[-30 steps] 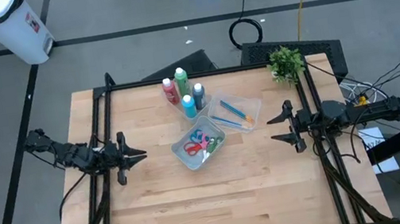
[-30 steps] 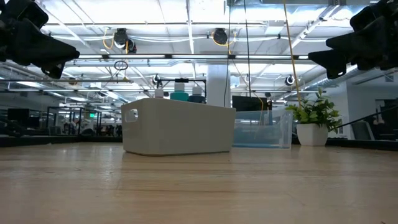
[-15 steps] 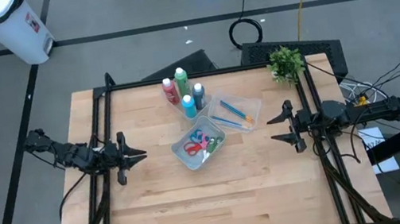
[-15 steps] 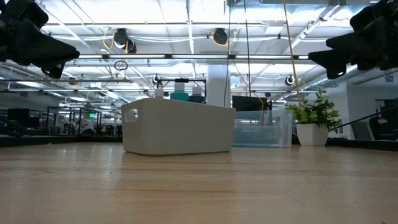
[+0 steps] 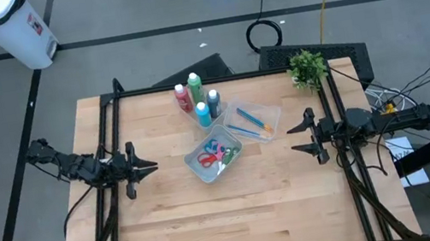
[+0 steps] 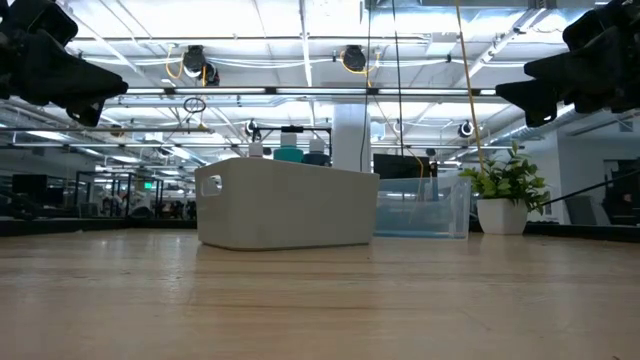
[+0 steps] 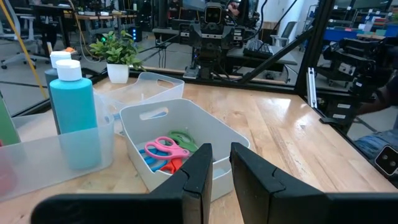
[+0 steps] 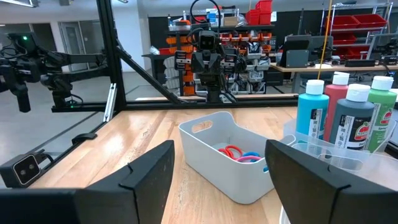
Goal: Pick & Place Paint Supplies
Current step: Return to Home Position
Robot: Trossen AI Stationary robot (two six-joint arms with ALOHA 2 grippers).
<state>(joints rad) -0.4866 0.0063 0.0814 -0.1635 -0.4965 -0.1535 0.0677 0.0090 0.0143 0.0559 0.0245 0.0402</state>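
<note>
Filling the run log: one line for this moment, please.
left gripper: narrow gap, empty, left edge | right gripper: open, empty, right edge | scissors: in tub

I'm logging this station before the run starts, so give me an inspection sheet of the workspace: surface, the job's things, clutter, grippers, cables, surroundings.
Surface: wooden table, bare at the front.
Job's things: bottles upright in a clear tub toward the back; scissors in a white tub near the middle; brushes in another clear tub to the right of them.
Clutter: potted plant at the back right corner.
Grippers: left gripper at the left edge, fingers nearly together, empty; right gripper at the right edge, open, empty.
Cables: coiled black cable on the floor behind the table; more wires by the right arm.
Surroundings: white bin on the grey floor, back left.
</note>
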